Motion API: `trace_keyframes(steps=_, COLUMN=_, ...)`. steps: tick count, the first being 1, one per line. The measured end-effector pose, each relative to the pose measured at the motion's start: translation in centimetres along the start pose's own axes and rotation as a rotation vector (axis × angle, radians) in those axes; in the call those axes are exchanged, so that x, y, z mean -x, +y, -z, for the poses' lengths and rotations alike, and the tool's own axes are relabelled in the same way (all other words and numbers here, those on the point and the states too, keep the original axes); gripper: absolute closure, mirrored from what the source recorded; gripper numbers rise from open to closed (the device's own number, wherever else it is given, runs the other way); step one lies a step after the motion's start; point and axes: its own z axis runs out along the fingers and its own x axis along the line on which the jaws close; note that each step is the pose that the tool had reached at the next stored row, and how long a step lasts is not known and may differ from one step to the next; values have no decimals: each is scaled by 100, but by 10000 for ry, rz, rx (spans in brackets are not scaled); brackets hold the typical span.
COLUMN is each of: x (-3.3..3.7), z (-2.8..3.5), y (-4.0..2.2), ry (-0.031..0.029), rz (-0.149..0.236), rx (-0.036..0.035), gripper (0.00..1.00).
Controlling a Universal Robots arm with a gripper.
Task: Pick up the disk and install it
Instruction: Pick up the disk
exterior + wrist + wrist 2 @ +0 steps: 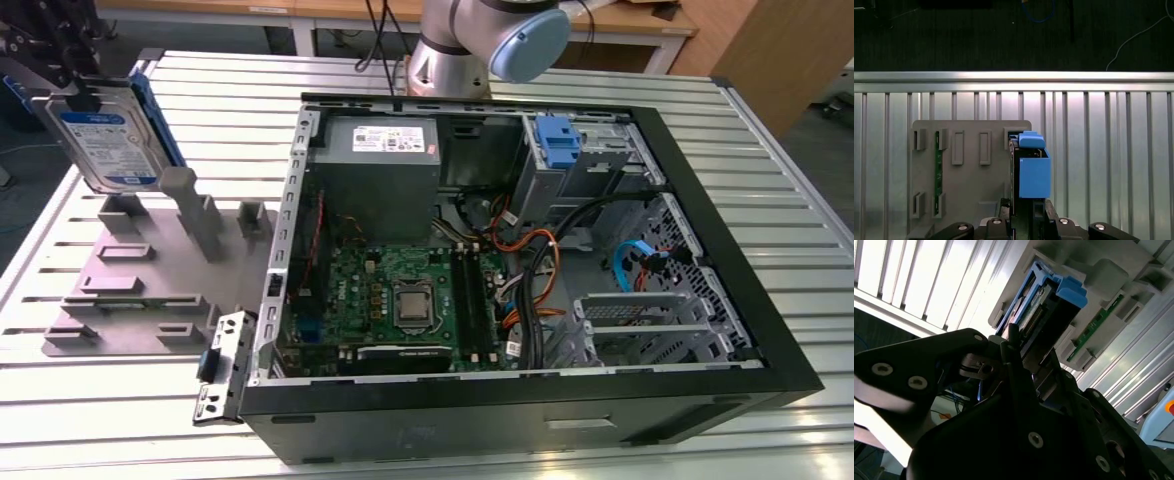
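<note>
upright silver disk [114, 135], white-and-blue labelled, blue-edged

A robotics lab: an opened computer case [534, 280] and grey fixture plate [134, 290] sit on a slotted aluminium desk [747, 150].

An open case [534, 400] lies on the slatted surface [120, 420]. Inside it are a power supply [380, 160], a motherboard [400, 290] and a blue carrier [557, 140]. A grey fixture [120, 290] sits beside the case, at the exterior view's left. A green board [938, 172] stands in its slots.
</note>
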Motion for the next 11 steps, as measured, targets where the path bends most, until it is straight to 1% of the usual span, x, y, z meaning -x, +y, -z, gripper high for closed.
trace_keyframes(steps=4, x=1, z=13, y=0, ry=1, rz=0, rx=1, gripper=65)
trace_keyframes(steps=6, x=1, z=30, y=0, ry=1, rz=0, rx=2, gripper=65)
trace_keyframes(steps=11, x=4, z=98, y=1, ry=1, rz=0, rx=0, gripper=65)
